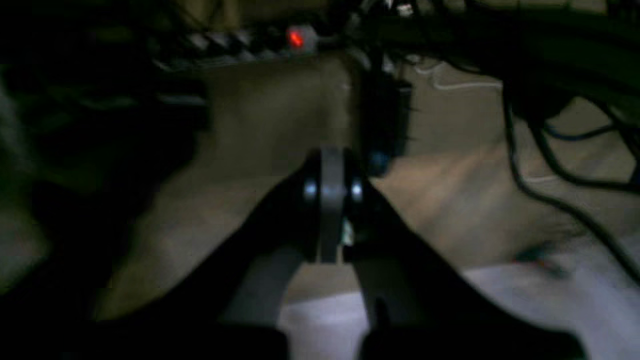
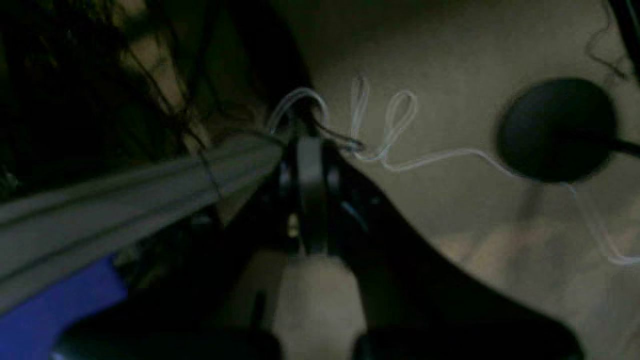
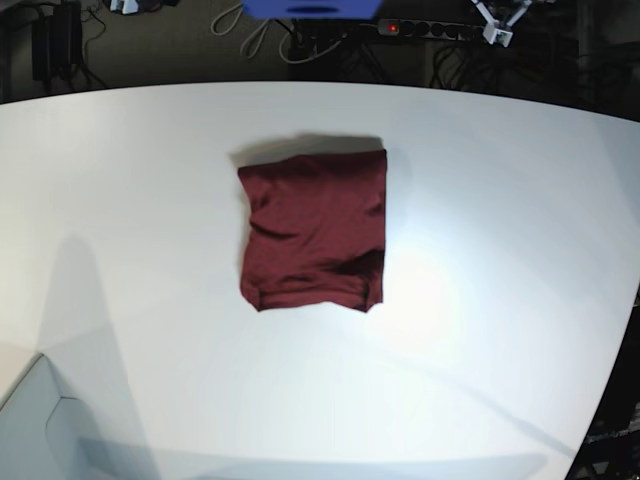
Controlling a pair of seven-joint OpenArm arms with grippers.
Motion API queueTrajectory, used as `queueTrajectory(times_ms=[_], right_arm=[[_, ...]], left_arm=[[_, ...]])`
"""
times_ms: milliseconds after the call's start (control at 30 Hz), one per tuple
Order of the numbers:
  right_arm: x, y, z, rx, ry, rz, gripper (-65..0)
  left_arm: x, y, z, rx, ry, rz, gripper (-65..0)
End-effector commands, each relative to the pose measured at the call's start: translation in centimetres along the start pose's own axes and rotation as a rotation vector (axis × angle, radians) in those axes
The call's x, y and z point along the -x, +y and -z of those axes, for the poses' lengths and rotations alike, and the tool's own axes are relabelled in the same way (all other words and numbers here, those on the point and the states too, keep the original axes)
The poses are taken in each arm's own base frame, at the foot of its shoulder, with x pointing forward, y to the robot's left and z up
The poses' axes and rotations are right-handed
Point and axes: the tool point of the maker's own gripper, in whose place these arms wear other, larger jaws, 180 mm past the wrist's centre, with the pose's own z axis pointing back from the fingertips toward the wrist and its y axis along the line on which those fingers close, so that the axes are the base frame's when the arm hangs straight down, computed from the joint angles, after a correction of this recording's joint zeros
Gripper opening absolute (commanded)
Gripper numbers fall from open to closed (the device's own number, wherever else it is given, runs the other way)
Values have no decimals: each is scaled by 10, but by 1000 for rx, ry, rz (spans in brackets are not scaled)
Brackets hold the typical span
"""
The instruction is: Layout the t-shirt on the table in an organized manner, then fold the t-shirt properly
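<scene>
The dark maroon t-shirt (image 3: 313, 230) lies folded into a compact, roughly square bundle near the middle of the white table (image 3: 500, 250), with a few wrinkles and its hem at the near edge. Neither arm shows in the base view. My left gripper (image 1: 332, 200) is shut with nothing in it, out past the table's edge (image 1: 550, 300) and facing the floor. My right gripper (image 2: 310, 195) is also shut and empty, looking at the floor; the shirt is out of both wrist views.
A power strip with a red light (image 3: 392, 28) and cables lie on the floor behind the table. A blue object (image 3: 312, 8) sits at the back centre. In the right wrist view a black round base (image 2: 557, 130) and white cable (image 2: 400, 125) rest on the floor.
</scene>
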Motion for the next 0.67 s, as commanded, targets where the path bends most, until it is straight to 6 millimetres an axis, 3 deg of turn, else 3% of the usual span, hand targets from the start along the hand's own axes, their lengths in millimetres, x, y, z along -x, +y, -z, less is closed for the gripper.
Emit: queueTrajectory(times_ms=[0, 167, 300, 433, 533, 633], right_arm=[[4, -3, -1, 2, -30, 23, -650], [28, -9, 4, 61, -103, 144, -650], [41, -25, 8, 219, -88, 111, -650], [46, -45, 7, 367, -4, -178, -650], [39, -49, 9, 417, 26, -401, -650], [34, -47, 12, 409, 31, -493, -650]], left_arm=[[-1, 4, 2, 10, -19, -37, -649], [-11, -9, 22, 59, -131, -172, -649], [-13, 13, 36, -160, -164, -236, -649], [-13, 24, 44, -392, -111, -141, -649], [-18, -2, 57, -356, -90, -42, -649], [-24, -5, 59, -356, -97, -37, -648]])
